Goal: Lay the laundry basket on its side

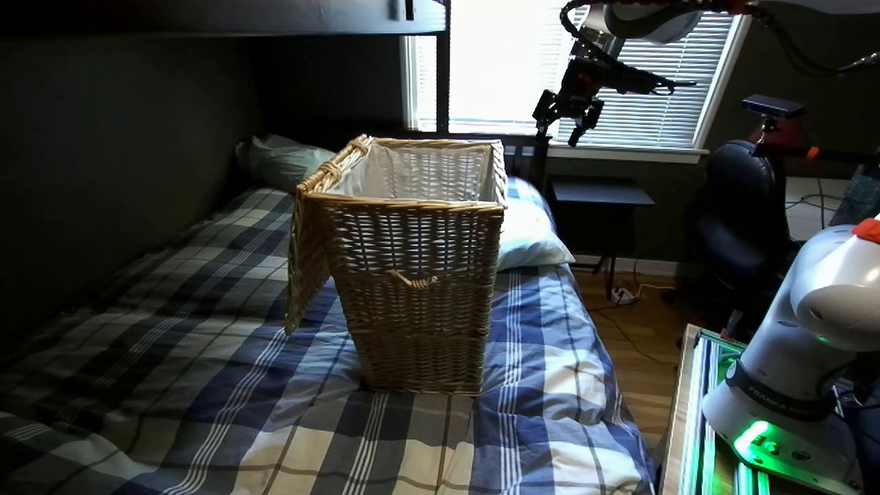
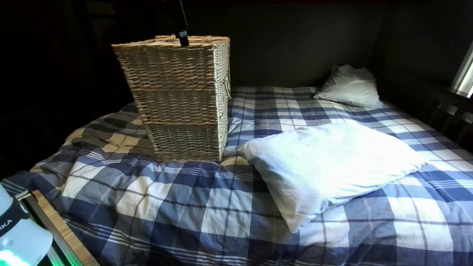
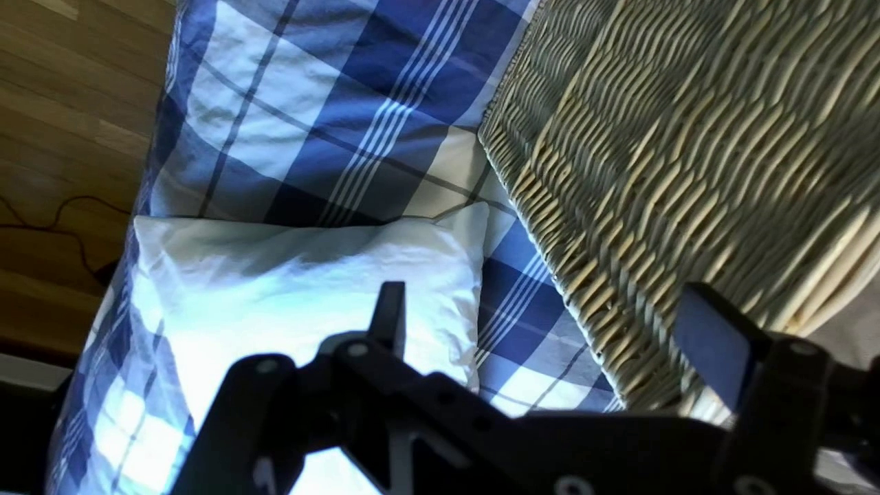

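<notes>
You face white glare from the window point(image 1: 505, 69); the wall point(image 1: 130, 158) sits in deep shadow, and the pillow point(image 3: 295, 295) in your wrist view is overexposed.

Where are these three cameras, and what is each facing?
In an exterior view: near the foot of a blue plaid bed, facing a white-blinded window; white robot arm, black two-fingered end effector show.
In an exterior view: beside the bed, facing a dark wall; arm base, end effector tip show.
Wrist view: on the arm, looking down past the end effector at a white cloth pillow.
Both exterior views share the boxy tan wicker basket.
</notes>
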Action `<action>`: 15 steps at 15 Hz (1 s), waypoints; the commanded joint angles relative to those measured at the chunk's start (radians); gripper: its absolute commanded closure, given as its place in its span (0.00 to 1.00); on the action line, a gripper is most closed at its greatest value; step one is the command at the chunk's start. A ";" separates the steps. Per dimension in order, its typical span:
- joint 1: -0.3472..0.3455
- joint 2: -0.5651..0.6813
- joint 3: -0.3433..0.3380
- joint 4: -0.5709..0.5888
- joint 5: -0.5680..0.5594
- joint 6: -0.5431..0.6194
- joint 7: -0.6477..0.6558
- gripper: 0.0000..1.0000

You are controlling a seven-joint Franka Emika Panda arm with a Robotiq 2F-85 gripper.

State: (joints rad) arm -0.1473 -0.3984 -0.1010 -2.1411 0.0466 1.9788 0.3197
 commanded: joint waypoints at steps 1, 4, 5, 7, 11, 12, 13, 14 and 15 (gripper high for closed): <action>-0.023 0.052 0.013 0.050 0.003 0.010 0.067 0.00; -0.006 0.080 -0.001 0.087 0.009 0.021 -0.008 0.00; -0.009 0.094 0.000 0.104 -0.020 0.019 -0.035 0.00; 0.001 0.124 -0.023 0.165 -0.038 -0.059 -0.173 0.00; 0.017 0.185 -0.068 0.249 0.005 -0.057 -0.440 0.00; 0.023 0.196 -0.078 0.260 0.026 -0.039 -0.505 0.00; 0.030 0.209 -0.094 0.273 0.082 -0.022 -0.569 0.00; 0.010 0.171 -0.067 0.235 0.021 -0.037 -0.465 0.00; 0.013 0.184 -0.075 0.249 0.046 -0.033 -0.510 0.00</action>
State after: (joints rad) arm -0.1387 -0.2157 -0.1716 -1.8949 0.0939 1.9490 -0.1915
